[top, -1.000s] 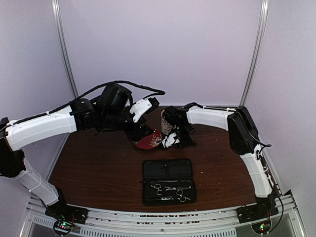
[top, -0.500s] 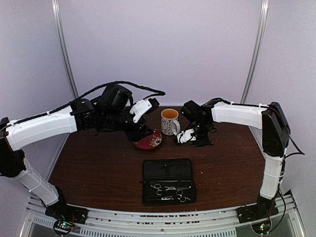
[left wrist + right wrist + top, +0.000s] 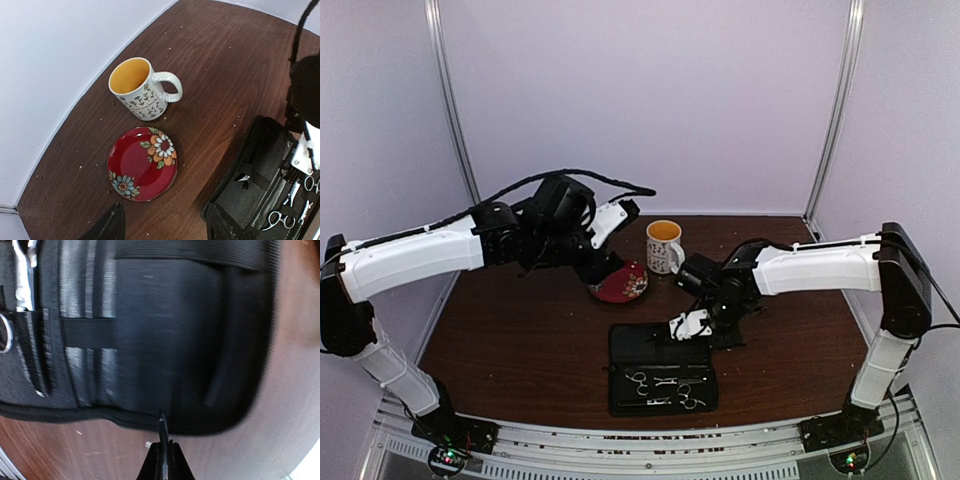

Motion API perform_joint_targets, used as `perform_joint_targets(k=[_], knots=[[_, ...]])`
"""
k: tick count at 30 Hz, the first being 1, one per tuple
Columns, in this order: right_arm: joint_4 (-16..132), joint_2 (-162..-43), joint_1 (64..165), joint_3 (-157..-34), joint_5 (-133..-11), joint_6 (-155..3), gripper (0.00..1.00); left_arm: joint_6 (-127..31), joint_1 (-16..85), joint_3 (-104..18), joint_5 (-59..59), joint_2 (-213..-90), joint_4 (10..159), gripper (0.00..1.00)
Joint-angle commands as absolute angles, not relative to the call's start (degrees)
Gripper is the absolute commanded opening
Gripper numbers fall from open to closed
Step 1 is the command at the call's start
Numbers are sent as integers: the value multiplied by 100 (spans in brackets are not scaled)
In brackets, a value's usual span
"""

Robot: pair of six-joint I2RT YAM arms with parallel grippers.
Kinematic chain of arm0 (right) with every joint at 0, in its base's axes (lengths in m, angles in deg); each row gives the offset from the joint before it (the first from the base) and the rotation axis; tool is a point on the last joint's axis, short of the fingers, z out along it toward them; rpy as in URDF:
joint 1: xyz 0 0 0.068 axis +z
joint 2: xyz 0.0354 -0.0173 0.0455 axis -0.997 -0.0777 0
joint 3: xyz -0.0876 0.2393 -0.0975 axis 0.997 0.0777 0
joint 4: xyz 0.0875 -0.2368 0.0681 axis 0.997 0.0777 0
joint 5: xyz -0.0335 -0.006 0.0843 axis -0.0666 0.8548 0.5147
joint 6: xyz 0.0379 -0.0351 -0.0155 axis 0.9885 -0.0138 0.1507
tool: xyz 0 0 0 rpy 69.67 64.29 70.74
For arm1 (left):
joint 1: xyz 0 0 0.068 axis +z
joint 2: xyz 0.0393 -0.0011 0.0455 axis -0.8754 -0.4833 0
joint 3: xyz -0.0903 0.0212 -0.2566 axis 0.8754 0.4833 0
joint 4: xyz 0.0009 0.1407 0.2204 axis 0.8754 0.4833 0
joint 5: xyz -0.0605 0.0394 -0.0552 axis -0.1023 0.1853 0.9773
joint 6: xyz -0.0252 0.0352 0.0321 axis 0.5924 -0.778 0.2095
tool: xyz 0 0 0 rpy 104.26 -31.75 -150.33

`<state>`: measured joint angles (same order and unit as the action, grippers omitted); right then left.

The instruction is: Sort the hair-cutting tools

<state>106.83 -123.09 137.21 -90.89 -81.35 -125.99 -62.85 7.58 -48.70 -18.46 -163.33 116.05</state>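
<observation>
In the top view, the black case [image 3: 623, 350] lies open in the lower middle of the frame, on the brown table [image 3: 510, 335]. It is the thing nearest to the arm bases. The silver scissors [image 3: 642, 380] are tucked in the near half of the case, toward the bottom of the frame. The far half looks like plain black cloth with straps.

The right gripper [image 3: 162, 447] hangs at the upper right edge of the case, where the case meets the table. Its two fingers are pressed tight together. A thin black stick [image 3: 162, 422] pokes out from between the tips, so the gripper seems to be pinching it. In the right wrist view the stick sits in the lower middle of the frame, just at the rim of the case.

Farther back, near the middle of the top view, is the red flower saucer [image 3: 622, 285]. It has nothing on it. Just beside it to the upper right stands the white mug [image 3: 663, 247], yellow inside.

The left gripper [image 3: 608, 268] hangs over the left side of the saucer. Its fingers [image 3: 111, 226] stand apart and hold nothing.
</observation>
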Motion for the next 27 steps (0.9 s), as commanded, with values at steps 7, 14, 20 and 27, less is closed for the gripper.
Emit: perform_joint_targets(k=[7,14,20,27], knots=[[10135,-11750,13843,-8269,-8309,-11850,0,-4053,800,-4947,-1994,-16972,12276,56],[9629,-11456,13834,-7740,-8466,-11702,0,-2804,801,-4091,-1109,-17279,11650,55],[9499,-11456,13825,-7623,-8561,-11727,0,-2411,801,-3734,-1162,-17472,11581,54],[9485,-11435,13813,-7646,-8517,-11737,0,-2317,801,-3703,-1013,-17957,11401,45]])
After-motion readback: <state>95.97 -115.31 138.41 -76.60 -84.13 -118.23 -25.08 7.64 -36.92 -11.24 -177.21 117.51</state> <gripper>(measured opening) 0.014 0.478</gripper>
